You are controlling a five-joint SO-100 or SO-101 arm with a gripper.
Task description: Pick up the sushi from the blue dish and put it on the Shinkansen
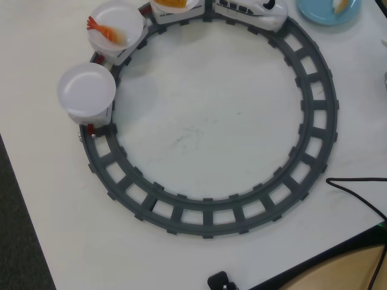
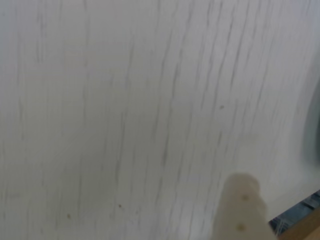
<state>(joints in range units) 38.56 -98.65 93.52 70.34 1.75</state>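
Observation:
In the overhead view the blue dish [image 1: 320,15] lies at the top right corner, cut by the frame edge. A pale yellowish sushi [image 1: 340,5] shows on it, also cut off. The white Shinkansen [image 1: 266,9] stands on the track at the top. Behind it are cars topped with white plates: one holds an orange-topped piece [image 1: 172,3], one a red-tailed shrimp piece [image 1: 104,29], and one plate [image 1: 86,89] is bare. The arm does not show in this view. The wrist view is blurred: only one pale finger [image 2: 241,205] shows, at the bottom right over bare white tabletop.
The dark grey circular track [image 1: 314,121] fills most of the white table. A black cable [image 1: 357,193] runs in from the right. A small black object [image 1: 221,281] sits at the front edge. The table edge [image 2: 300,220] crosses the wrist view's bottom right corner.

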